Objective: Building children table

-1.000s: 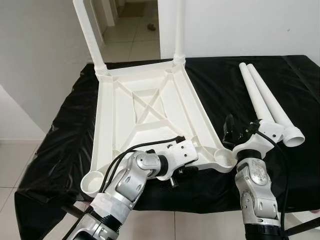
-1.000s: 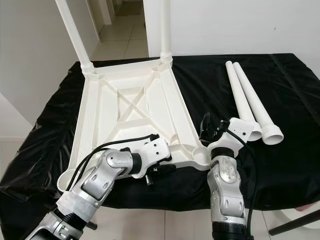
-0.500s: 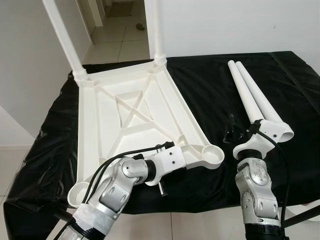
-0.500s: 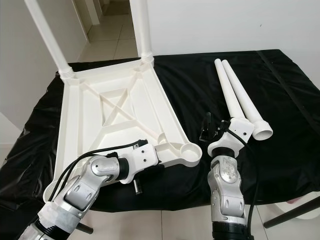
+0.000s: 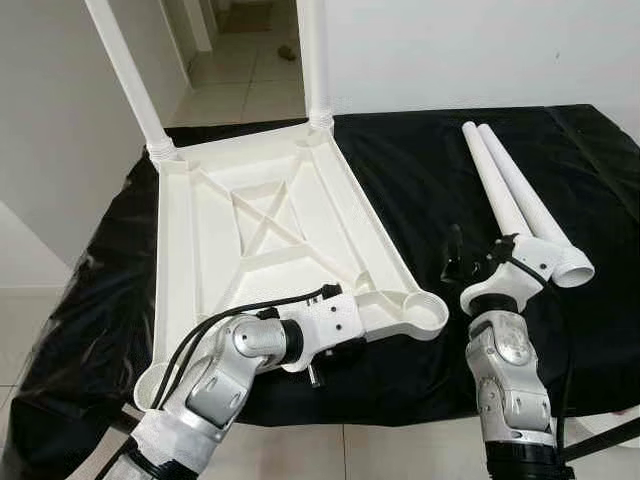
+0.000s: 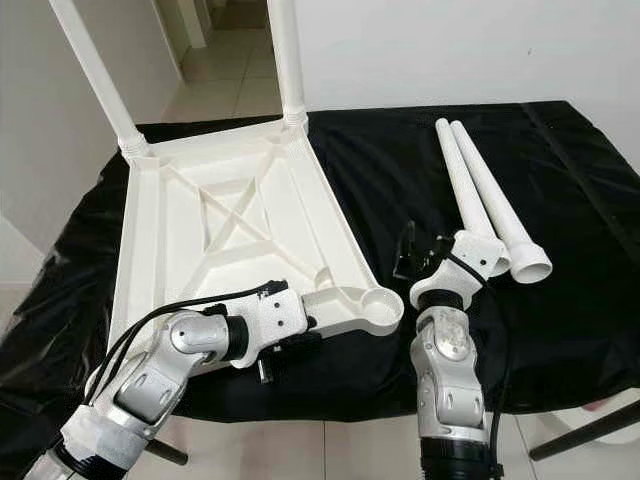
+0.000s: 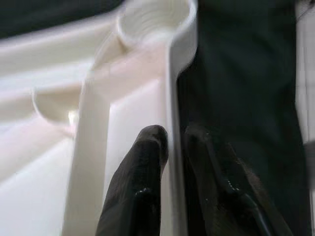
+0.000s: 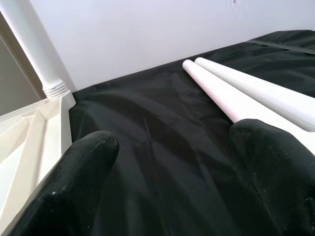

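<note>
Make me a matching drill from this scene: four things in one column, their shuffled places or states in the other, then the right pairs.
Things:
1. left claw
2. right claw
3. two loose legs
4. upturned tabletop

Places or states:
A. lying side by side on the black cloth, on the robot's right
B. open, above the cloth between tabletop and loose legs
C. shut on the tabletop's near rim
D. underside up, two legs already standing at its far corners

Pairs: 1-C, 2-B, 3-A, 4-D
</note>
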